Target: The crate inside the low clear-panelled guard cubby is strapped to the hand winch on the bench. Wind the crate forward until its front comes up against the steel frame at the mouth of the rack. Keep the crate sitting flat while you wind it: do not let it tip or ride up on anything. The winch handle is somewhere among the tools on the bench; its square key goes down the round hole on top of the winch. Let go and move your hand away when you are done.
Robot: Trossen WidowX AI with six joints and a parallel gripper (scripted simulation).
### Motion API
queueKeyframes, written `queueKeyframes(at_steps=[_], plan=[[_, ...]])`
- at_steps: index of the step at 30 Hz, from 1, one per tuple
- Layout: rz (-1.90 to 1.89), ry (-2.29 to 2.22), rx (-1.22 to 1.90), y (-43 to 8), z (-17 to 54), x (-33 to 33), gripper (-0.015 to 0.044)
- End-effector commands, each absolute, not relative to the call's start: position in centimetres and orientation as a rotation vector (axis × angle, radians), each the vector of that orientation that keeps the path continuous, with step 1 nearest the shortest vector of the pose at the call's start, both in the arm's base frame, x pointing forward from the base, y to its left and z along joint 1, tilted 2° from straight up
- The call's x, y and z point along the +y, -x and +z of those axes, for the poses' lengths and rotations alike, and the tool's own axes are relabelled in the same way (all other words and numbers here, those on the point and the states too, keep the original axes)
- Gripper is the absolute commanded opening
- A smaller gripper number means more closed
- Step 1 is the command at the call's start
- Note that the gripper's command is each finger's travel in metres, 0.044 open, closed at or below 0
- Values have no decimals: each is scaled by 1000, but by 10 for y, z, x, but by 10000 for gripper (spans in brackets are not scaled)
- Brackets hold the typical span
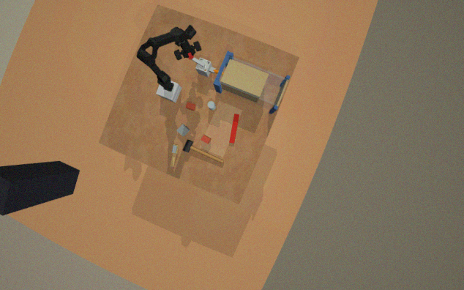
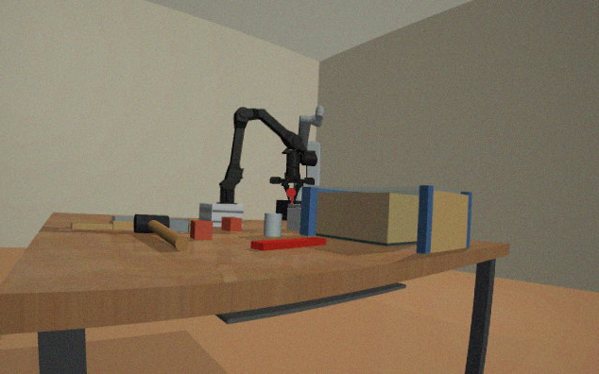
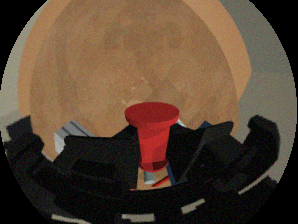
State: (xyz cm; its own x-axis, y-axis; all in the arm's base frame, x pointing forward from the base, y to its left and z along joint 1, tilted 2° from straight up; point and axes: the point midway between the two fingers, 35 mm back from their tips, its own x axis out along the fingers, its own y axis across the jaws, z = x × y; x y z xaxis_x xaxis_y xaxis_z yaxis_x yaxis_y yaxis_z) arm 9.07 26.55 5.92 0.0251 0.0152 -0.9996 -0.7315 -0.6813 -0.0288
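My gripper (image 1: 190, 56) (image 2: 291, 195) (image 3: 148, 119) is shut on the red knob (image 3: 152, 114) of the winch handle. The handle's pale arm (image 1: 197, 61) runs from the knob to the top of the grey winch (image 1: 203, 70) (image 2: 294, 218); the key and its hole are hidden. A short orange strap (image 1: 216, 71) runs from the winch toward the crate. The tan crate (image 1: 245, 78) (image 2: 351, 214) sits flat inside the clear-panelled cubby. Its front is at or very close to the blue frame (image 1: 218, 86) (image 2: 309, 212) at the mouth; I cannot tell if they touch.
A pale cylinder (image 1: 211, 105) (image 2: 272, 225), red blocks (image 1: 190, 106) (image 1: 206, 139), a red bar (image 1: 234, 128) (image 2: 288, 244), a grey block (image 1: 183, 129), a mallet (image 1: 206, 154) (image 2: 152, 224) and a tan-and-grey tool (image 1: 174, 155) lie on the bench. The arm's white base (image 1: 168, 92) stands beside the winch.
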Motion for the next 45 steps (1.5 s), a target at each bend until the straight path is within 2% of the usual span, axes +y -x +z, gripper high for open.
queueKeyframes(at_steps=[1,45], plan=[[1717,1756,763,-88,58,251,0],[1714,1761,767,-109,59,190,0]])
